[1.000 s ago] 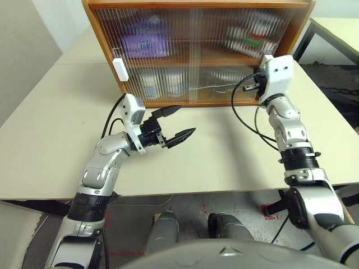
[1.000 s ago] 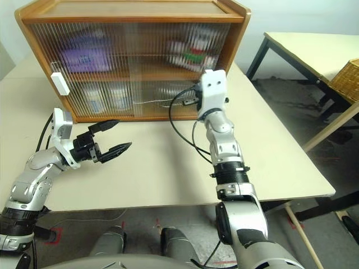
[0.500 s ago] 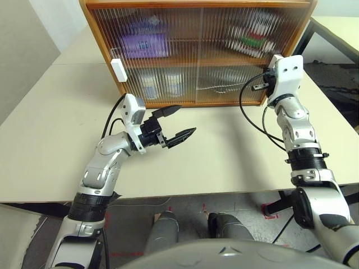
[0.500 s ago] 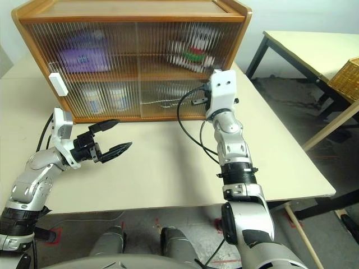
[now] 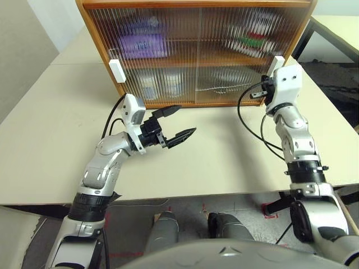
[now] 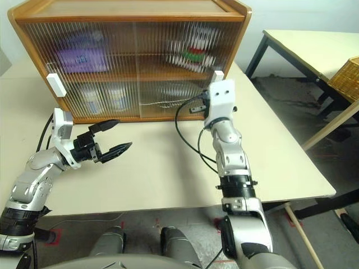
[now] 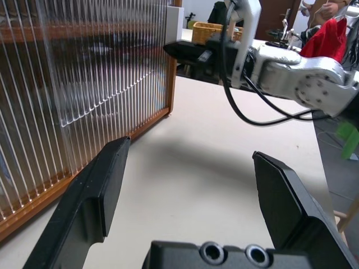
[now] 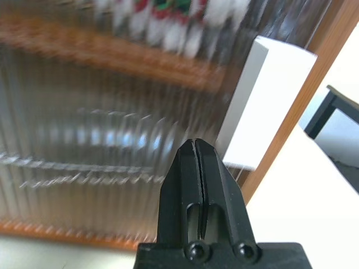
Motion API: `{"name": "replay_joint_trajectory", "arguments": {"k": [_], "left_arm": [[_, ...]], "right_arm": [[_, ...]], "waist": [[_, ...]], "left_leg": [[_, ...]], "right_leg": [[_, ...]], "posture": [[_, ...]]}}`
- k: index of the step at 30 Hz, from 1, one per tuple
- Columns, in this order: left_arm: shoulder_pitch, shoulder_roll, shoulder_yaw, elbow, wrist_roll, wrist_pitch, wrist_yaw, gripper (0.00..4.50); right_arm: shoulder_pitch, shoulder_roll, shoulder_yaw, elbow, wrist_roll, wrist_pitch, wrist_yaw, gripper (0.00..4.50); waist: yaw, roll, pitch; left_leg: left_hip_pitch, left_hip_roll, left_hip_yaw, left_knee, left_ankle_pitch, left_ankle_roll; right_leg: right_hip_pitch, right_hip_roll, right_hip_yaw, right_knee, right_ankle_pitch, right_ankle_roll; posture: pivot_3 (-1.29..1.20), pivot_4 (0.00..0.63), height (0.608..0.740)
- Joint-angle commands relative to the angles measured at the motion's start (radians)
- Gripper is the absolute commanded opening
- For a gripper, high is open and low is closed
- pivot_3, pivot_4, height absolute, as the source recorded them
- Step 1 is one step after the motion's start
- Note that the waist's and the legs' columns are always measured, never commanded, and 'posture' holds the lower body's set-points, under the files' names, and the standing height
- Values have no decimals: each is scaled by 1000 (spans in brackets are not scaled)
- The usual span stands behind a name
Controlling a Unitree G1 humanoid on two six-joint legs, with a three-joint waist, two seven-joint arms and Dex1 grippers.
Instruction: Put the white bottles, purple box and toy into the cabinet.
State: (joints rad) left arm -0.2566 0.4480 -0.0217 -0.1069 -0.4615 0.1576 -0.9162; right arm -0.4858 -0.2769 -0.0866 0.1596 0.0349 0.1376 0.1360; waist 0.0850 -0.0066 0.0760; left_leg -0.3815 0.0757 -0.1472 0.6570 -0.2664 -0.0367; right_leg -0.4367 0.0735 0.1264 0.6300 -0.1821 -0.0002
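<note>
Doors on the cabinet [image 5: 196,50] look shut, so the arms should back straight off. Purple box [image 5: 143,43] upper left, white bottles [image 5: 160,85] below it, toy [image 5: 252,36] upper right. Left gripper [image 5: 178,123] spread wide, empty, over mid desk. Right gripper [image 8: 196,168] pressed together, empty, near the right handle [image 8: 269,106].

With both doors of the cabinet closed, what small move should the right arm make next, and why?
Probably lower the right gripper away from the cabinet and rest. The purple box, white bottles and toy already sit behind its closed sliding doors; the fingers are shut, empty, just short of the white handle.
</note>
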Motion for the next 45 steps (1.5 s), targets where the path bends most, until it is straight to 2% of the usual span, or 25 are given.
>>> {"name": "replay_joint_trajectory", "arguments": {"k": [1, 4, 7, 10, 17, 18, 27, 32, 45], "left_arm": [[11, 0, -7, 2, 14, -3, -1, 4500], [12, 5, -1, 5, 12, -4, -3, 4500], [17, 4, 14, 10, 7, -5, 6, 4500], [25, 3, 30, 21, 11, -16, 22, 4500], [69, -15, 121, 115, 31, -114, 98, 4500], [74, -19, 143, 138, 37, -138, 120, 4500], [104, -40, 353, 346, 72, -344, 309, 4500], [113, -5, 451, 501, 104, -455, 393, 4500], [51, 33, 486, 709, 103, -540, 397, 4500]], "right_arm": [[75, 11, 15, -139, 8, 67, 9, 43], [191, 5, 3, -266, 4, 86, 10, 43], [298, 25, -52, -330, 56, 60, 10, 646], [342, 38, -100, -331, 115, 5, 31, 1708], [376, -66, -182, -125, 123, -204, 118, 4299], [375, -74, -192, -96, 133, -231, 136, 4455], [345, -134, -245, 120, 191, -392, 231, 4455], [321, -143, -254, 209, 199, -446, 262, 4455], [264, -132, -237, 308, 175, -503, 238, 4455]], "waist": [[0, 0, 0], [3, 0, 0], [3, 0, 0], [0, 0, 0], [-9, 0, 0], [-9, 0, 0], [-6, 0, 0], [-1, -1, 1], [2, -2, 1]], "left_leg": [[0, 0, 0, 0, 0, 0], [0, 0, 1, 1, -1, -2], [1, -1, 1, 2, -2, -3], [2, -2, 3, 3, -3, -5], [9, -1, 3, 2, -6, -9], [9, -1, 2, 1, -6, -10], [11, 0, 1, -3, -5, -8], [13, -1, 2, -3, -5, -8], [16, -1, 1, -4, -5, -9]], "right_leg": [[0, 0, 0, 0, 0, 0], [1, 0, -1, 0, -1, 2], [3, 2, -1, 0, -2, 3], [4, 2, -1, 0, -2, 4], [9, -1, 2, -1, -3, 5], [9, 0, 3, -1, -3, 4], [8, 1, 3, 0, -6, 2], [10, 1, 2, 0, -6, 3], [13, 0, 3, 2, -6, 2]], "posture": [[130, 100, 740], [131, 97, 740], [130, 94, 740], [127, 93, 740], [135, 97, 740], [138, 97, 740], [156, 95, 740], [162, 95, 740], [166, 102, 740]]}}
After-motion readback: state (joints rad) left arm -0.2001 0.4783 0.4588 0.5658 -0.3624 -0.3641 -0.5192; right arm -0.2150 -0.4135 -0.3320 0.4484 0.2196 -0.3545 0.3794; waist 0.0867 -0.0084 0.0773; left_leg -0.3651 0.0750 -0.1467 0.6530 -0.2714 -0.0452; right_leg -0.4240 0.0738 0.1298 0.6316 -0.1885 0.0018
